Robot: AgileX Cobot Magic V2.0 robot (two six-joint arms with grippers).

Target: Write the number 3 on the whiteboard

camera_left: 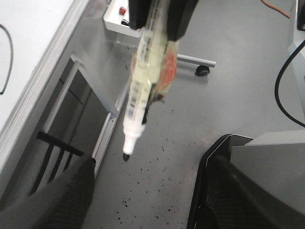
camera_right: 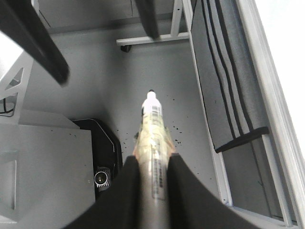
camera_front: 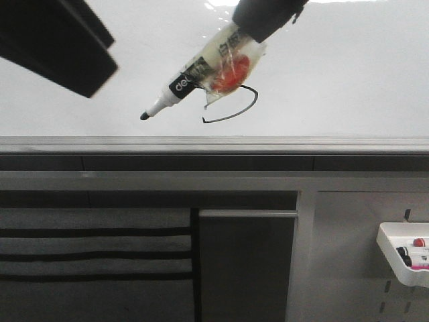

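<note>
The whiteboard fills the upper front view, with its grey frame edge below it. A thin black number 3 is drawn on it; only its lower curve and tail show, and the rest is hidden behind the marker. My right gripper is shut on a tape-wrapped black and white marker, whose tip points lower left, left of the tail's end. In the right wrist view the right gripper clamps the marker. My left gripper is open and empty; it is the dark shape at the upper left of the front view.
A small white tray of markers hangs at the lower right below the board and also shows in the left wrist view. A grey cabinet and a striped grey cloth sit under the frame. A speckled floor lies below.
</note>
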